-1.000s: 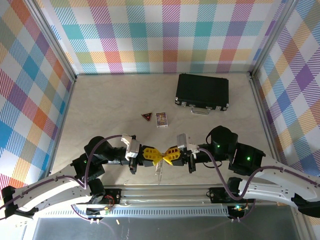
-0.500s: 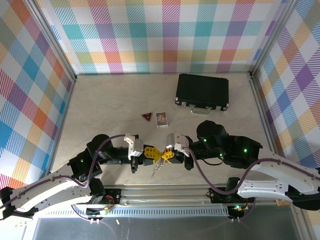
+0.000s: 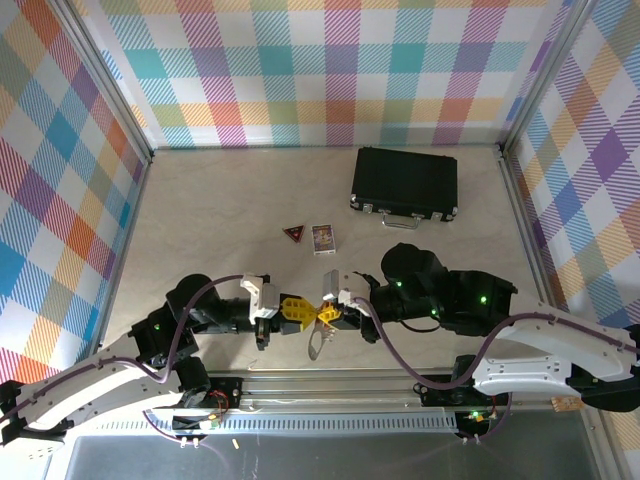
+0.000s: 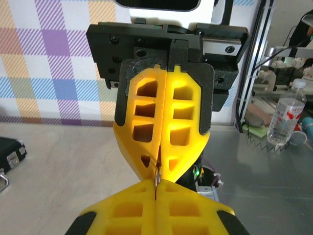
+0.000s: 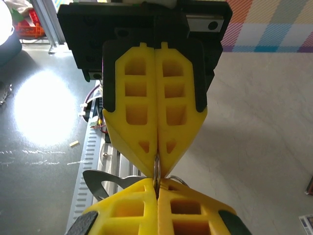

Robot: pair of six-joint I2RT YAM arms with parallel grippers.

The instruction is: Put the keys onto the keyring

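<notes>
Two claws [image 3: 305, 314] [image 3: 326, 316], keyring [image 3: 316, 345] mostly hidden between them

Keyring [image 5: 156, 166] mostly hidden by yellow fingers [image 5: 132, 117]

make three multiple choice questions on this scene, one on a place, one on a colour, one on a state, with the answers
1. Where on the table does the black case lie?
A) far side, to the right
B) near left corner
C) between the arm bases

2. What colour are the fingers of both pincers?
A) blue
B) yellow
C) white

3. How do the left pincer and the right pincer stand?
A) both wide open
B) one open, one shut
C) both shut, tip to tip

Answers:
1 A, the top view shows the case far out and right of centre.
2 B, both wrist views show yellow fingers.
3 C, each pair is pressed together, with a thin metal piece between the meeting tips.
</notes>
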